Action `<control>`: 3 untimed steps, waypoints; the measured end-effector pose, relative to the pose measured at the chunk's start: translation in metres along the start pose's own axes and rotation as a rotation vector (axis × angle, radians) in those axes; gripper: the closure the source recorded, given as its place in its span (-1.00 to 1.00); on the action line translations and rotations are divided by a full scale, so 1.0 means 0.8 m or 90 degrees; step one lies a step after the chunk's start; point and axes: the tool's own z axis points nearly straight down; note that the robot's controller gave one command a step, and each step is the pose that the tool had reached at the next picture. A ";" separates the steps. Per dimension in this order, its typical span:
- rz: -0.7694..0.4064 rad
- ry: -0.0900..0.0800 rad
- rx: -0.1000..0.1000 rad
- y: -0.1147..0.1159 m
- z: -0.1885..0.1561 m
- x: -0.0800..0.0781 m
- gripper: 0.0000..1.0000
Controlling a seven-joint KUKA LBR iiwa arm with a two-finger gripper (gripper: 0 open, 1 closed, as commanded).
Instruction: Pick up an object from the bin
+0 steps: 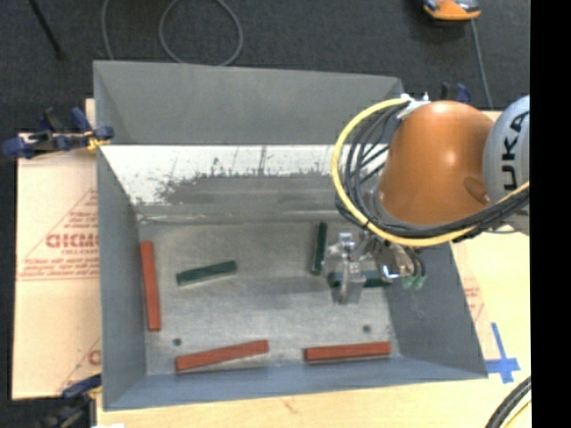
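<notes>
- The dark green bar (pixel 318 248) lies flat on the floor of the grey metal bin (pixel 241 105), in its right half, close below the back wall.
- Its long axis runs from the back wall toward the front, almost straight up and down in the camera view. The far end leans very slightly right.
- The gripper (pixel 348 279) hangs just to the right of this bar, level with its nearer end. Whether it is released or clenched cannot be told, and nothing is seen held in it.
- Above the gripper, further right of the bar, sits the arm's orange cover (pixel 433 163), ringed by yellow and black cables (pixel 343 163). The letters "UKA" can be read on the white arm link (pixel 510 154) beyond it.
- Well left of the bar lies a second green bar (pixel 206 273), with its long axis nearly left to right.
- Further left, along the side wall, a left red-brown bar (pixel 150 285) points front to back.
- Toward the front, a front-right red-brown bar (pixel 347 352) lies crosswise, and a front-left red-brown bar (pixel 221 356) lies beside it.
</notes>
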 end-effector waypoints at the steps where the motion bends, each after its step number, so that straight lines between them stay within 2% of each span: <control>1: 0.001 0.000 0.000 0.000 0.000 0.000 -1.00; 2: -0.055 0.005 -0.002 0.010 0.179 0.026 -1.00; 3: -0.053 0.001 -0.001 0.009 0.173 0.023 1.00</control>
